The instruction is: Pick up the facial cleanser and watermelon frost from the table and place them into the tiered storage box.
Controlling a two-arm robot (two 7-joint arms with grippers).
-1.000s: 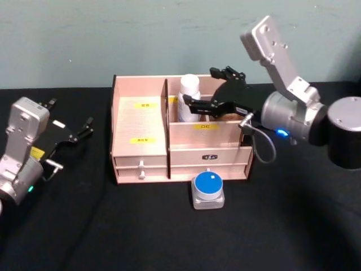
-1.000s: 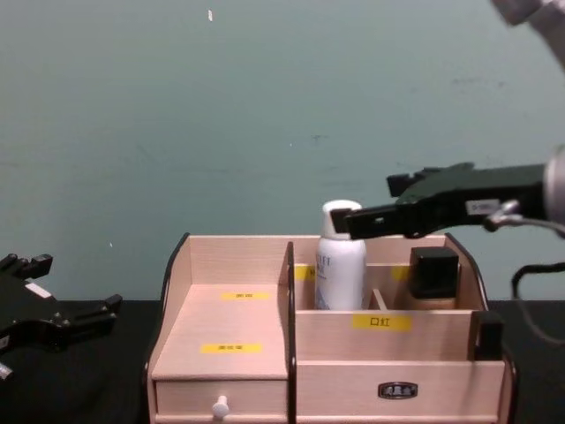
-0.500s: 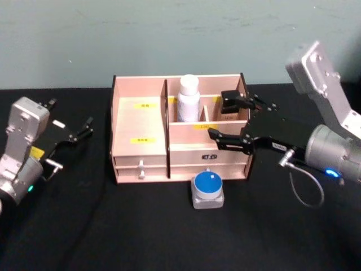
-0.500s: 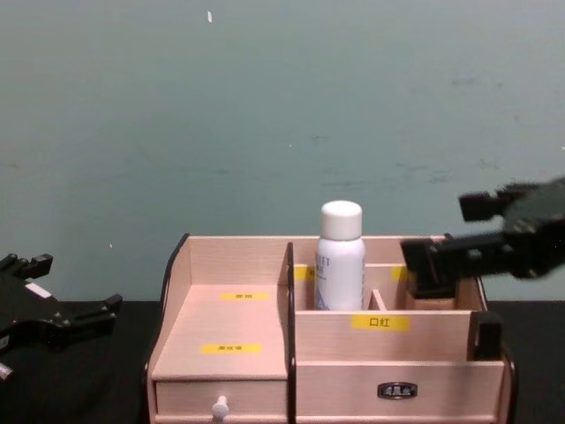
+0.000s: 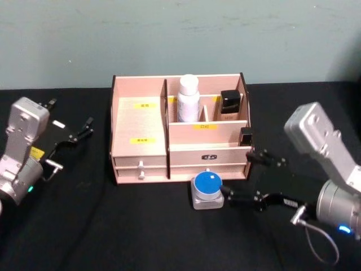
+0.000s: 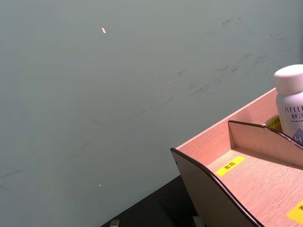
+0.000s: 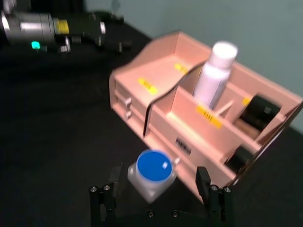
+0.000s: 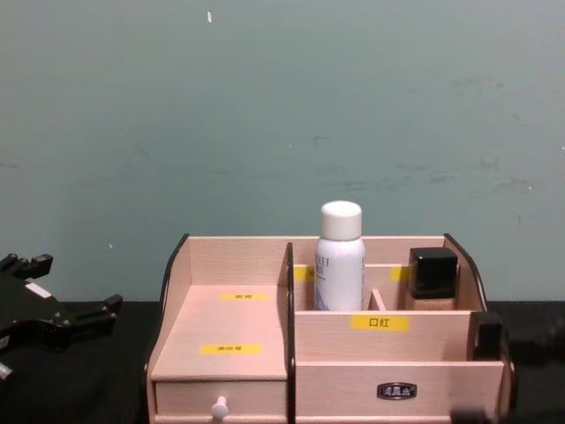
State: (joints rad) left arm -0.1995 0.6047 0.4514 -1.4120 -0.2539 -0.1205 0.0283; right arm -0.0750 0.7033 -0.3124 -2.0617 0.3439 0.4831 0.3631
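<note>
The tiered storage box [image 5: 127, 127] is pale wood with dark-edged side panels and yellow labels. The bottle [image 5: 188, 101] is white with grey-blue lettering, and the cap [image 5: 230, 100] is white. The jar [image 5: 207, 191] is silvery-grey with a bright blue lid. The desk [image 5: 113, 226] is black. The left gripper [image 5: 70, 116] and right gripper [image 5: 237, 176] are black.

So the right gripper [image 5: 237, 175] is down low at the near right, fingers spread wide and pointing left, while the left gripper [image 5: 70, 116] sits parked at the left, fingers apart.
</note>
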